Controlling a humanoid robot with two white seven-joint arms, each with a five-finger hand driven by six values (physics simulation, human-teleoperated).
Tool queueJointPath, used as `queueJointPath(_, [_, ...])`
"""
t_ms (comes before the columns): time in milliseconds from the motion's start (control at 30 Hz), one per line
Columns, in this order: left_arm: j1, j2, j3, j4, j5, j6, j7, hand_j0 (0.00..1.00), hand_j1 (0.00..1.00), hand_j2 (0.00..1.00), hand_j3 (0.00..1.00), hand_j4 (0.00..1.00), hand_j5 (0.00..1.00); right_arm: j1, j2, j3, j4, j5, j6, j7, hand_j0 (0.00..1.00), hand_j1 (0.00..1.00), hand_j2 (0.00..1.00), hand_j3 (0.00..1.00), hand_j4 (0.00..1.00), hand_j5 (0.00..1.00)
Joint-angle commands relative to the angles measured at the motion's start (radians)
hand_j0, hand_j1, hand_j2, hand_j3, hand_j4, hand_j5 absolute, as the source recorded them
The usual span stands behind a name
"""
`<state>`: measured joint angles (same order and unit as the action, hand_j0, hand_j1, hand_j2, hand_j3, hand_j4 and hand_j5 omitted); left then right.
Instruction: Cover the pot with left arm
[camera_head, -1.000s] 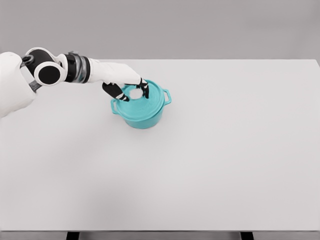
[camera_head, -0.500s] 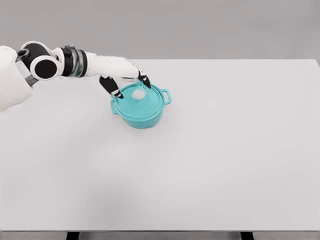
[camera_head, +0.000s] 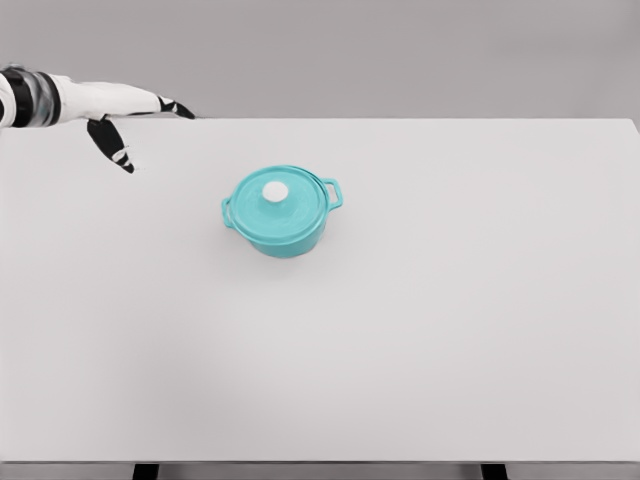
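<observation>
the teal pot (camera_head: 283, 222) sits on the white bench (camera_head: 420, 320), a little left of the middle and toward the far side, with its lid (camera_head: 280, 196) on top and the white knob (camera_head: 274, 191) facing up. the lid looks seated nearly square on the rim, perhaps a touch off toward the left, so i'd judge the covering done. the left hand (camera_head: 128, 115) hangs at the far left corner, well apart from the pot, its fingers (camera_head: 118, 152) spread loose and holding nothing, which fits a hand with no more business on the lid. the pot's side handles (camera_head: 333, 190) stay clear, nothing near them. the right arm doesn't show anywhere
</observation>
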<state>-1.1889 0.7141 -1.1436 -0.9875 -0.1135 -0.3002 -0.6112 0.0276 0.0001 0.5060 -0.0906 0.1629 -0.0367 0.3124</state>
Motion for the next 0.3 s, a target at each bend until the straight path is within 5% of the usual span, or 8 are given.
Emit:
queueJointPath(0, [0.0, 0.002, 0.002, 0.056, 0.001, 0.0, 0.0, 1.0, 1.0, 1.0, 1.0, 1.0, 1.0, 0.0, 0.0, 0.0, 0.0, 0.0, 0.0, 0.001, 1.0, 1.0, 1.0, 1.0, 1.0, 1.0])
queueJointPath(267, [0.011, -0.005, 0.002, 0.076, 0.0, 0.0, 0.0, 1.0, 1.0, 1.0, 1.0, 1.0, 1.0, 0.0, 0.0, 0.0, 0.0, 0.0, 0.0, 0.001, 1.0, 1.0, 1.0, 1.0, 1.0, 1.0])
